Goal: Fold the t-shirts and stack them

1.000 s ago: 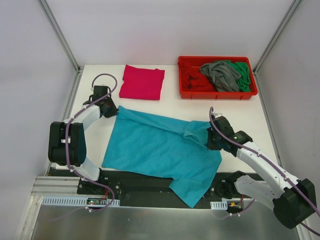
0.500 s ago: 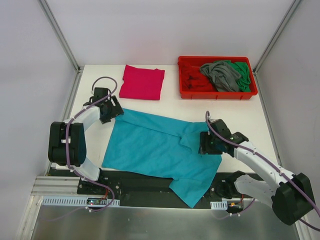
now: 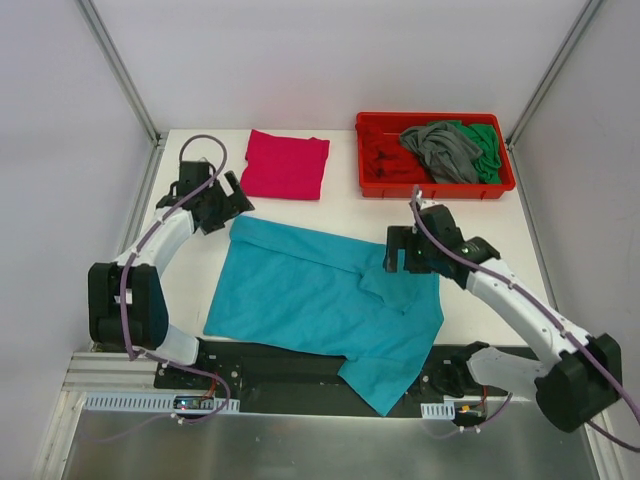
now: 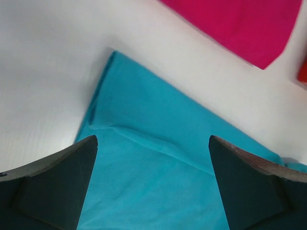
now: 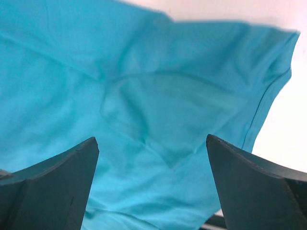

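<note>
A teal-blue t-shirt lies spread over the near half of the table, its top edge folded over and one corner hanging off the front edge. My left gripper hovers open above its far left corner, holding nothing. My right gripper stands open over the rumpled sleeve at the right side, also with nothing in it. A magenta-pink t-shirt rests folded at the back of the table, and its edge shows in the left wrist view.
A red plastic tray at the back right holds crumpled grey, green and red shirts. Metal frame posts rise at both back corners. White walls close in the table on three sides.
Both grippers opened and let go of the teal shirt. They lifted and drew back toward the far side, and the shirt's top edge now lies flat on the table.
</note>
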Action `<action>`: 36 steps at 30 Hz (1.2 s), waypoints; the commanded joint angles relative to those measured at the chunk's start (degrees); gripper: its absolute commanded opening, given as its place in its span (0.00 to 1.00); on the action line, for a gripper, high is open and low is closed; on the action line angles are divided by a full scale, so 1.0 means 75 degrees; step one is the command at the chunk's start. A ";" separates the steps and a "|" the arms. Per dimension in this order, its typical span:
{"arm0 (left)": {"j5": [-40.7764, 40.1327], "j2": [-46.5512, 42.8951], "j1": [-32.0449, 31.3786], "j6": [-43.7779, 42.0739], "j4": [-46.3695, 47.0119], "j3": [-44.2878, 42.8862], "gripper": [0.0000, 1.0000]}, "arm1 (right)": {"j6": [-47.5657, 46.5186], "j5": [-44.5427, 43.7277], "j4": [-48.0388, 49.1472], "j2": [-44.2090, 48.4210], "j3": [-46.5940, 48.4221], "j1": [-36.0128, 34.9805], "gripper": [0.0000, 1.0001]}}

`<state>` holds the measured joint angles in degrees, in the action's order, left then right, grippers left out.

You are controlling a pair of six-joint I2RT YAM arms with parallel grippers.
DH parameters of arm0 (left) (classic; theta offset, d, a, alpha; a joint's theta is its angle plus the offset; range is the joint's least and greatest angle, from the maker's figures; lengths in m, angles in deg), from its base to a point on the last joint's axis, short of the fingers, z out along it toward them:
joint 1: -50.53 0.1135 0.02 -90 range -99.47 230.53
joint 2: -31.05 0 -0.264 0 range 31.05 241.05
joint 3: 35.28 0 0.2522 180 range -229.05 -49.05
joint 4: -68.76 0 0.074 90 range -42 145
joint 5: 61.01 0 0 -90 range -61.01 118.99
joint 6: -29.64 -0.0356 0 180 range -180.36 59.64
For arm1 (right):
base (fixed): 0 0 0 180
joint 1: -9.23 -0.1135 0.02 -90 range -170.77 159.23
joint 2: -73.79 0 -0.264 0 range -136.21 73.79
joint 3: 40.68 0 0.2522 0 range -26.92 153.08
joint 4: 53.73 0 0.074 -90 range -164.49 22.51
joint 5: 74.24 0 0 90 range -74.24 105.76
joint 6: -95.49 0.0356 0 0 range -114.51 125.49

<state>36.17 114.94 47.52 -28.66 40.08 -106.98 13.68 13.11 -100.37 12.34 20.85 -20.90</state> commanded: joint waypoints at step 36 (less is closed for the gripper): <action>-0.0231 0.0205 -0.0220 0.0026 -0.0378 0.0611 0.99 | -0.0540 0.1046 0.0589 -0.3070 0.1635 0.2553 0.96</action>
<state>34.97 119.45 45.38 -28.03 39.36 -99.74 12.47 22.18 -92.11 -17.91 30.95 -0.64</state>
